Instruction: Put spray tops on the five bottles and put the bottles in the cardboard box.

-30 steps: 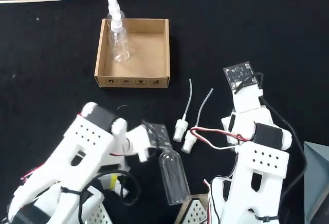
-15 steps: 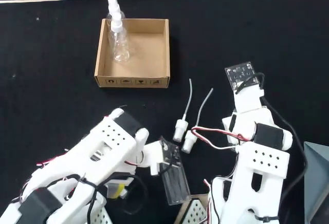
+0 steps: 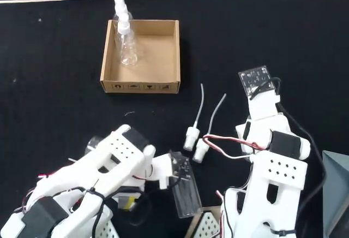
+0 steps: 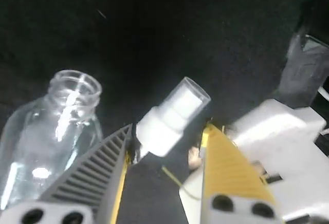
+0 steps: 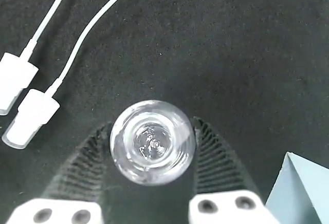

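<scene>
The cardboard box stands at the back left, with two topped bottles upright against its left wall. A clear open bottle lies near the front; its neck shows beside my left gripper. That gripper is part open around a white spray top and sits over the lying bottle's upper end. My right gripper is shut on an upright open bottle. Two loose spray tops lie between the arms, tubes pointing toward the back.
A blue-grey object stands at the front right, close to the right arm. The left arm's white body takes up the front left. Black table lies bare between the box and the arms.
The left arm has swung toward the front and right, and its gripper now covers the lying bottle's upper end. The right arm, the box and the loose spray tops have not moved.
</scene>
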Motion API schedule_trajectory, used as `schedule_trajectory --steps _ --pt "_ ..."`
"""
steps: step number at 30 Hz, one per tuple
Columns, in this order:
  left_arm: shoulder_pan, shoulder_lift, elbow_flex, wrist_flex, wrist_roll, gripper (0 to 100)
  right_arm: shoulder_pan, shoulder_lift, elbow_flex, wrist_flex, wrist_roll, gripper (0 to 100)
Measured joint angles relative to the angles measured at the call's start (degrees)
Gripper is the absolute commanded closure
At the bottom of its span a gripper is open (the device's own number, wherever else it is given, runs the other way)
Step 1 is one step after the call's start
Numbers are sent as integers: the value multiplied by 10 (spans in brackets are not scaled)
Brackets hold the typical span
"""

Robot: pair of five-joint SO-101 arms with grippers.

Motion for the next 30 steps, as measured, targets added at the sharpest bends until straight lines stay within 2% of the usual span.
schedule_trajectory --steps 7,12,21,30 --pt "0 0 50 -75 0 807 1 0 6 0 0 960" --pt "-1 0 76 -109 0 870 1 0 6 0 0 960" --pt "1 -1 78 -105 -1 966 1 0 6 0 0 960" --pt "0 -1 72 -55 -1 971 1 0 6 0 0 960"
